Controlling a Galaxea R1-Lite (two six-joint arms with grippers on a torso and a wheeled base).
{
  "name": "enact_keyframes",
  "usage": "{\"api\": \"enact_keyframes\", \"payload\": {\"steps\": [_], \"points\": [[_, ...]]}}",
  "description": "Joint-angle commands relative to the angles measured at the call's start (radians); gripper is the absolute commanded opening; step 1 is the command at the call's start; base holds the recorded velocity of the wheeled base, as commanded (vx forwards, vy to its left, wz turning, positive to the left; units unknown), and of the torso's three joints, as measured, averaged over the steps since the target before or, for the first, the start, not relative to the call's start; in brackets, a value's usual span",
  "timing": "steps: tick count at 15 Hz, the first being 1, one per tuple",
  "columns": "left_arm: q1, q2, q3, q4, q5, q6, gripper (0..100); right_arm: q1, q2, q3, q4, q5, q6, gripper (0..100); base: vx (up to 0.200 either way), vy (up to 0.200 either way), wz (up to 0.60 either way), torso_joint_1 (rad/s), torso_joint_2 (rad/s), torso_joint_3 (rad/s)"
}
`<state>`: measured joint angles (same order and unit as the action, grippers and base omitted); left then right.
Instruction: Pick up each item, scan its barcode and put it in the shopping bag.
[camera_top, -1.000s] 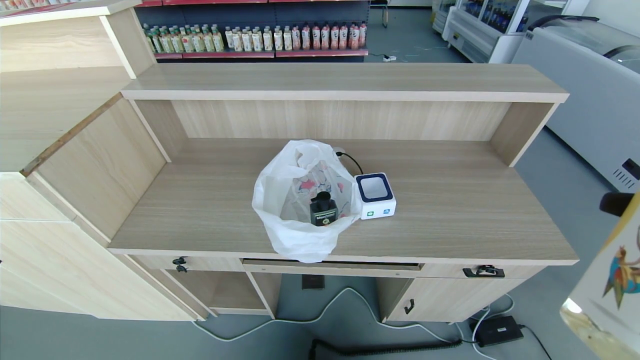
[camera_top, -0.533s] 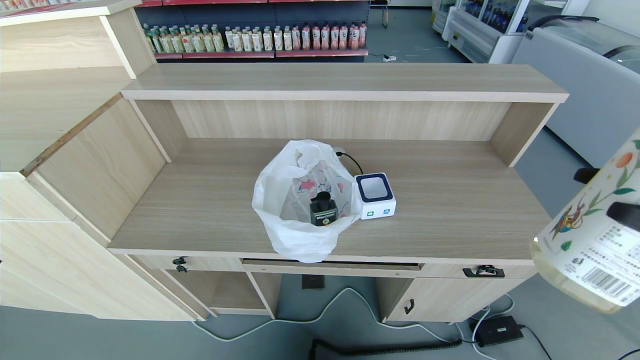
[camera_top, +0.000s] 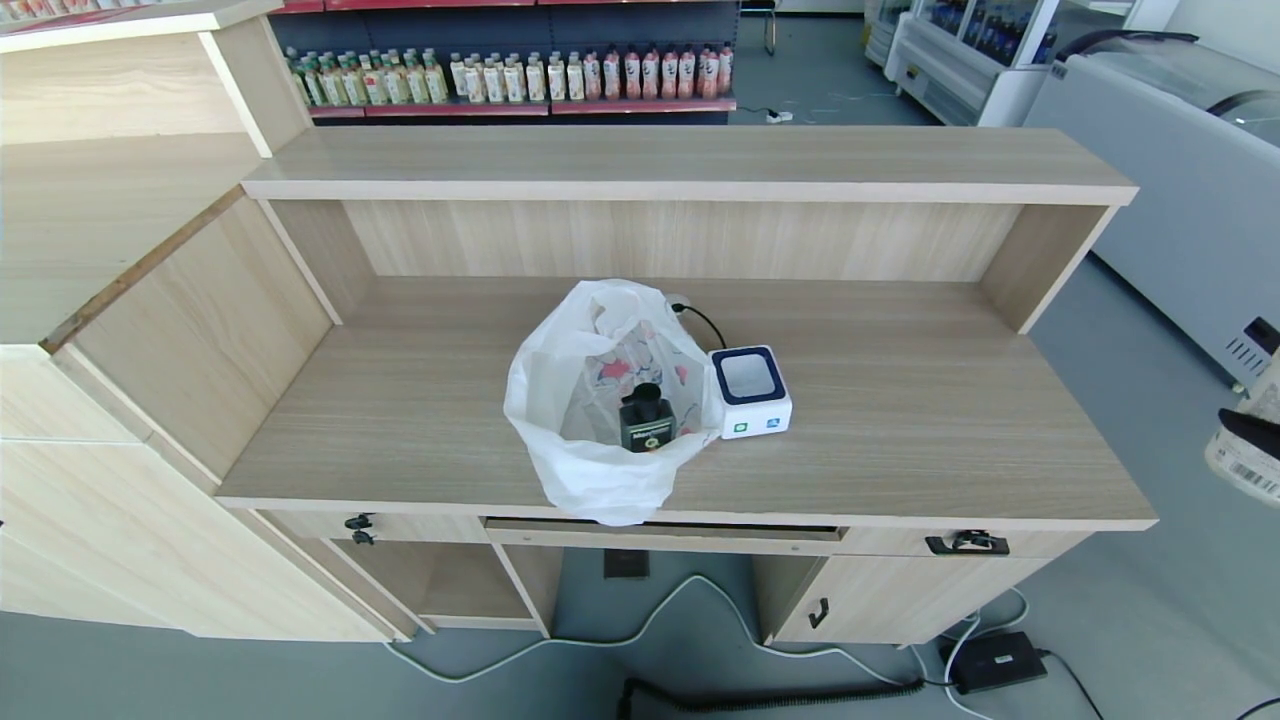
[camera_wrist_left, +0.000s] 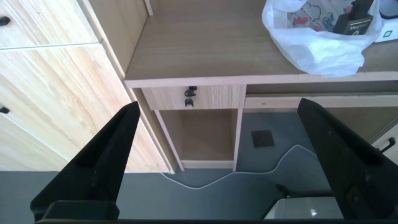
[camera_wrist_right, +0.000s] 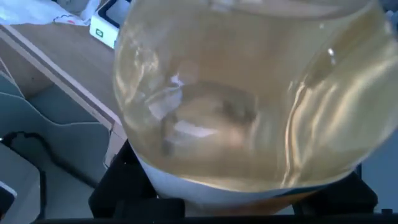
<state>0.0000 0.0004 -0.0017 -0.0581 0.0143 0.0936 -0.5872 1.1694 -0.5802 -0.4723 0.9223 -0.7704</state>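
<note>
A white shopping bag (camera_top: 590, 400) stands open in the middle of the wooden counter (camera_top: 900, 420), with a black item (camera_top: 646, 420) upright inside it. Just to its right sits a white barcode scanner (camera_top: 750, 390) with a dark-rimmed window. At the right edge of the head view, past the counter's end, my right gripper (camera_top: 1254, 436) is shut on a clear bottle (camera_top: 1245, 462) of pale yellow liquid (camera_wrist_right: 249, 93) with a barcode label. My left gripper (camera_wrist_left: 217, 168) hangs open and empty, well above counter height in front of the counter's left part.
The counter has a raised back shelf (camera_top: 690, 160) and side walls. A cable (camera_top: 700, 318) runs from the scanner behind the bag. Drawers and a cupboard (camera_wrist_left: 199, 124) lie under the counter, with cables on the floor (camera_top: 700, 620). Freezers (camera_top: 1180, 160) stand at the right.
The bottle in my right gripper rose along the right edge with its barcode showing, then drew off to the right, leaving just its end in sight. Bag and scanner have not moved.
</note>
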Motion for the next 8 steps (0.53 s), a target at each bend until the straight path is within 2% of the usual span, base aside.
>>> {"api": "enact_keyframes", "payload": {"steps": [1,4,5,7,8], "points": [[0.000,0.000,0.000,0.000,0.001,0.000,100,-0.056,0.044,0.007,0.004,0.001,0.037,0,0.000,0.000,0.00,0.000,0.00,0.000],[0.000,0.000,0.000,0.000,0.001,0.000,100,-0.039,0.032,0.011,0.006,-0.023,0.224,0,0.000,0.000,0.00,0.000,0.00,0.000],[0.000,0.000,0.000,0.000,0.000,0.000,100,-0.032,0.024,0.014,0.020,-0.158,0.284,0,0.000,0.000,0.00,0.000,0.00,0.000],[0.000,0.000,0.000,0.000,0.001,0.000,100,0.038,0.026,0.002,0.026,-0.430,0.442,0,0.000,0.000,0.00,0.000,0.00,0.000],[0.000,0.000,0.000,0.000,0.000,0.000,100,0.081,0.029,-0.006,0.023,-0.606,0.536,0,0.000,0.000,0.00,0.000,0.00,0.000]]}}
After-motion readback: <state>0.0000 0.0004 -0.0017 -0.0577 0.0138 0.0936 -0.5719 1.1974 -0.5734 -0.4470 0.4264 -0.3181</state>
